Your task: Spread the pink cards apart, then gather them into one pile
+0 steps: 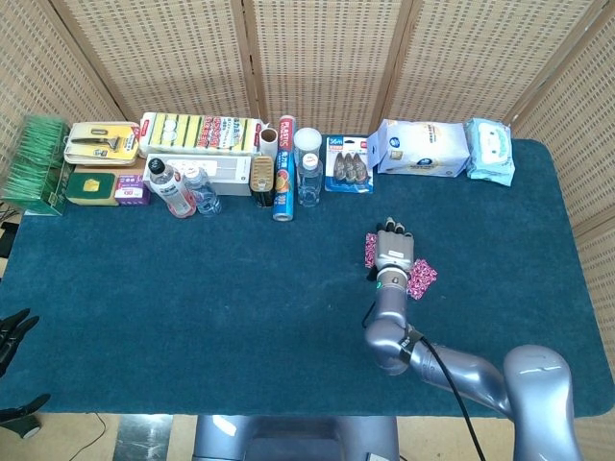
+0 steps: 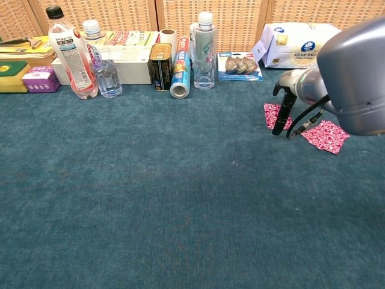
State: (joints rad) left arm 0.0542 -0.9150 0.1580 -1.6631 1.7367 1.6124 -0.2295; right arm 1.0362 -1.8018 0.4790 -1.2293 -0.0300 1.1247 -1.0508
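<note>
I see a table (image 1: pixel 144 317) covered in dark teal cloth, with woven cane screen panels (image 1: pixel 317 58) standing behind it.

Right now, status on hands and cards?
Right hand over the left card, grip unclear. Right card apart on the cloth. Left hand above the table's near left corner. Nothing blocking.

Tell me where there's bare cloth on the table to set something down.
Open cloth fills the near half, in front of the bottles and left of the right hand. Crowded: the back row of goods, and around the pink cards.
</note>
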